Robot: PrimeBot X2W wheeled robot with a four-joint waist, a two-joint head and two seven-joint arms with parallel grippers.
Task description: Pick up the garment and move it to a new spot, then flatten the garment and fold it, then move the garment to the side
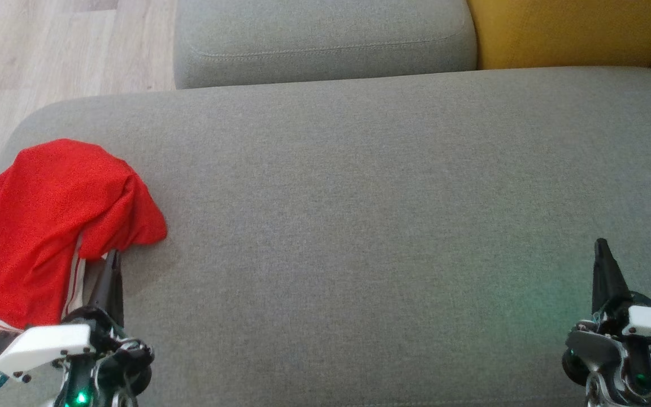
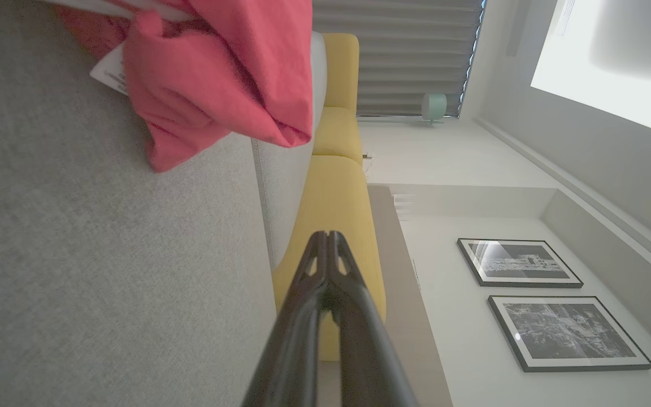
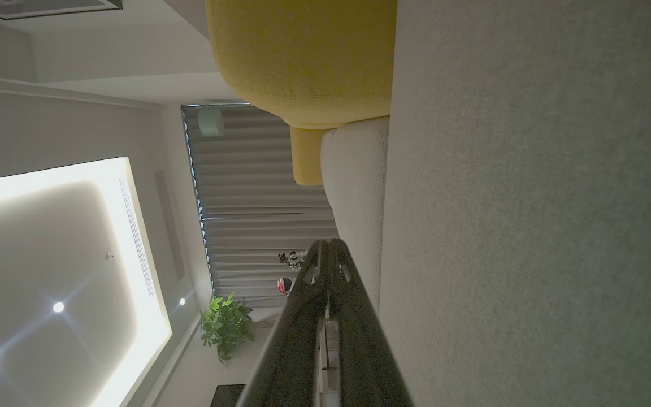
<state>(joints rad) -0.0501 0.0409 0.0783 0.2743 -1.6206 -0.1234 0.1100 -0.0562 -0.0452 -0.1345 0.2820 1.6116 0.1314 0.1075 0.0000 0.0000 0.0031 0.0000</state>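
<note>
a wide grey sofa seat point(image 1: 359, 226) takes up most of the head view, with a grey back cushion point(image 1: 325, 39) at the top, a yellow cushion point(image 1: 574, 28) at the upper right and pale wooden floor point(image 1: 48, 51) at the upper left. the red garment point(image 1: 48, 226) lies bunched at the left edge of the seat, and its white stripes point(image 1: 74, 277) run down toward the lower left of the frame, where the cloth is cut off.

the left hand point(image 1: 112, 265) sits at the lower left, its dark fingers pressed together and gripping nothing, with the tip just beside the garment's lower hem. in the left wrist view that hand point(image 2: 330, 234) is plainly closed, and the garment point(image 2: 218, 73) hangs at the upper left of the frame, apart from the fingertips, with a white label point(image 2: 108, 73) peeking out. the right hand point(image 1: 602, 246) is at the lower right, well apart from the cloth. its fingers meet at the tip in its own wrist view point(image 3: 328, 243), and it holds nothing.

the pick-up looks not yet begun. to do it well, the left hand should open first, then slide onto the thick fold nearest it and pinch several layers rather than the thin hem. it should lift high enough that the trailing part clears the seat edge, then carry the garment toward the bare middle of the seat. there both hands could reach it for flattening.
</note>
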